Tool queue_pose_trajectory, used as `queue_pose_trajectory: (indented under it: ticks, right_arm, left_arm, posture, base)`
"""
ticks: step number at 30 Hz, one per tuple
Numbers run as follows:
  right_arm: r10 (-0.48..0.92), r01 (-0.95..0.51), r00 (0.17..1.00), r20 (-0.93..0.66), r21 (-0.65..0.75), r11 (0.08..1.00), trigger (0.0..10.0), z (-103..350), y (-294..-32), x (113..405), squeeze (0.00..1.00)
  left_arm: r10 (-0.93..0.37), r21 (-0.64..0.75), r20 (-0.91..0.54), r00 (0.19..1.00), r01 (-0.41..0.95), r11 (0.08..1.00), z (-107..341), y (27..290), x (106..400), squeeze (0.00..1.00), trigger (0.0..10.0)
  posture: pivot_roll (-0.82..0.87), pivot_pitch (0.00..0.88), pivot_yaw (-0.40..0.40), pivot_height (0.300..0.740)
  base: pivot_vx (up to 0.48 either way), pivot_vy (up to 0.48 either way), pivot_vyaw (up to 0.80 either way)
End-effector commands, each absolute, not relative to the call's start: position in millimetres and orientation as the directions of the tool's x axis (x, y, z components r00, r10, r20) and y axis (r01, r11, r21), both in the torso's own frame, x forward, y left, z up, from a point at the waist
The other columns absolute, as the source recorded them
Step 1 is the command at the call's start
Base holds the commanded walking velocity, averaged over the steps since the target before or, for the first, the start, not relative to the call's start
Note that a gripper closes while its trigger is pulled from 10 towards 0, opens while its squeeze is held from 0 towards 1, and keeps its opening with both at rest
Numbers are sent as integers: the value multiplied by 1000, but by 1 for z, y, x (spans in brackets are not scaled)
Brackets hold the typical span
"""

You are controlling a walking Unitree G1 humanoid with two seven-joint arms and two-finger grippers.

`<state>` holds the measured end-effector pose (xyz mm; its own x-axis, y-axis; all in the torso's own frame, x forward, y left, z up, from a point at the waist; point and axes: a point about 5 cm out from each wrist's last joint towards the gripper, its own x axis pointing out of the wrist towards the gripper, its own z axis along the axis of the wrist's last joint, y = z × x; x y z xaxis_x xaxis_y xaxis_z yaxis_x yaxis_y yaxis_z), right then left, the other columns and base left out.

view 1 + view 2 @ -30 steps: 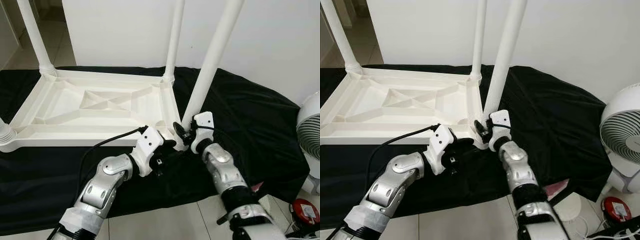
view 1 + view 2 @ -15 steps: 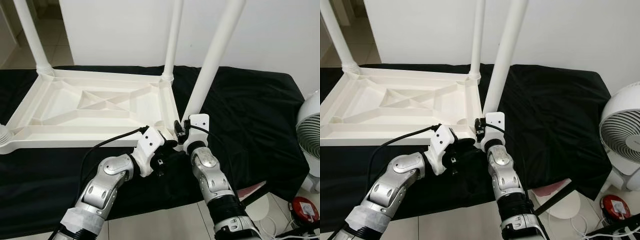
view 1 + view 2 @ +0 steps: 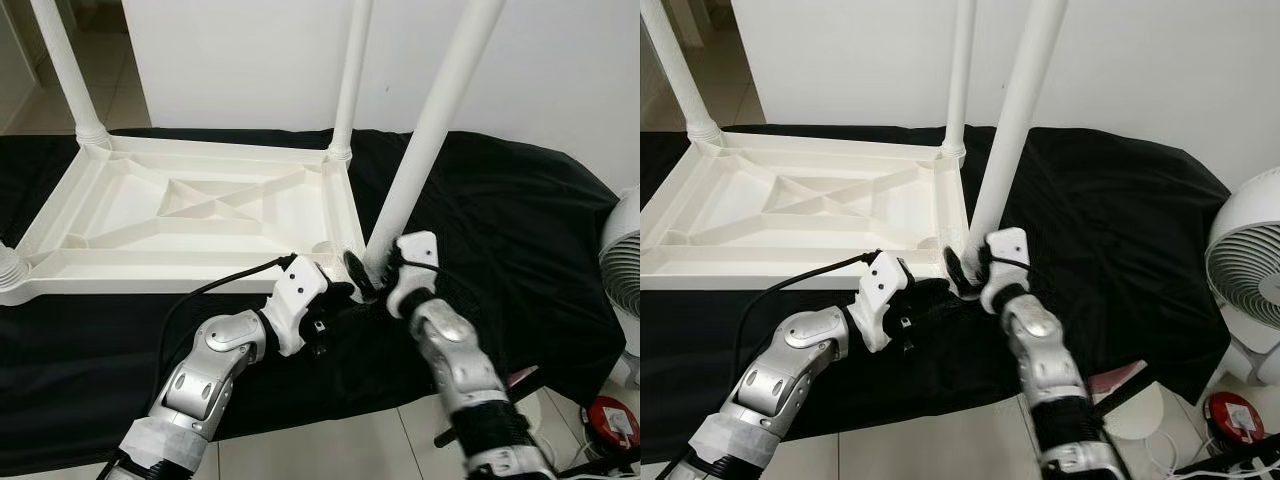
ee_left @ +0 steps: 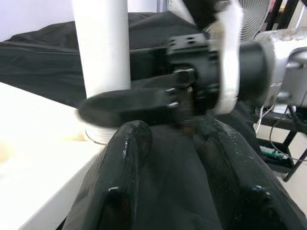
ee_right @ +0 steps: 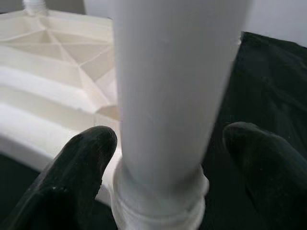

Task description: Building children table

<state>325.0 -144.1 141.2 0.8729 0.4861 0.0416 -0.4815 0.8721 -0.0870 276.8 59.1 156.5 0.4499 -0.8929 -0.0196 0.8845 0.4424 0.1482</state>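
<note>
The white plastic tabletop (image 3: pixel 190 215) is laid upside down on a black cloth (image 3: pixel 500 230), ribbed underside up, presumably so that the leg sockets at its corners can be reached from above. Legs are seen standing at the far left corner (image 3: pixel 68 75) and the far right corner (image 3: pixel 350 80); the ribbed base of another is visible at the near left corner (image 3: pixel 12 272).

The near right leg (image 3: pixel 425 130) is stood in the socket at the near right corner, leaning slightly. The right gripper (image 3: pixel 375 272) is placed at the base of this leg, its fingers (image 5: pixel 79 165) spread to either side of the collar with a gap visible on both sides, so the leg is straddled rather than clamped. This is judged to be a position for turning or steadying the leg while it is seated.

The left gripper (image 3: pixel 335 300) is held just beside the same corner, over the cloth, parted and empty; it is judged to be standing by to brace the tabletop.

The cloth is spread over a low platform against a white wall, above a tiled floor (image 3: pixel 330 445). A white fan (image 3: pixel 1250 275) is stood near the platform's right edge, with a red object (image 3: pixel 612 420) on the floor beside it.
</note>
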Motion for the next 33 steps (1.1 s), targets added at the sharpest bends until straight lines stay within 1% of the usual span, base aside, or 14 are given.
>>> queue_pose_trajectory:
  ticks: [1,4,7,18,19,29,33]
  right_arm:
    - [558,-553,830,13,-116,825,10000,137,-152,326,0]
    - [587,-582,810,-5,-134,802,10000,139,-154,331,0]
    - [619,-617,785,-29,-144,774,10000,141,-148,341,0]
    - [687,-692,721,-88,-157,705,10000,135,-135,352,0]
    - [691,-699,714,-110,-158,697,0,132,-134,355,0]
    - [706,-715,699,-118,-151,683,0,128,-136,353,0]
    - [683,-692,722,-112,-128,710,0,123,-144,350,0]
  left_arm:
    - [-876,153,-12,482,867,475,156,58,278,0,10000]
    - [-878,155,-11,478,868,471,156,57,279,0,10000]
    - [-881,159,-9,474,870,467,157,56,279,0,10000]
    - [-878,164,-7,478,867,470,157,57,279,0,10000]
    - [-878,167,-6,479,866,472,158,57,279,0,10000]
    - [-877,166,-3,481,865,473,157,56,278,0,10000]
    - [-881,162,-5,473,870,466,156,55,277,0,10000]
  posture:
    - [37,21,-81,740]
    - [37,16,-78,740]
    - [42,12,-78,740]
    - [56,0,-82,740]
    - [63,0,-88,740]
    - [61,0,-91,740]
    - [54,0,-92,740]
  base:
    - [0,0,0]
    - [0,0,0]
    - [0,0,0]
    - [0,0,0]
    - [0,0,0]
    - [0,0,0]
    - [0,0,0]
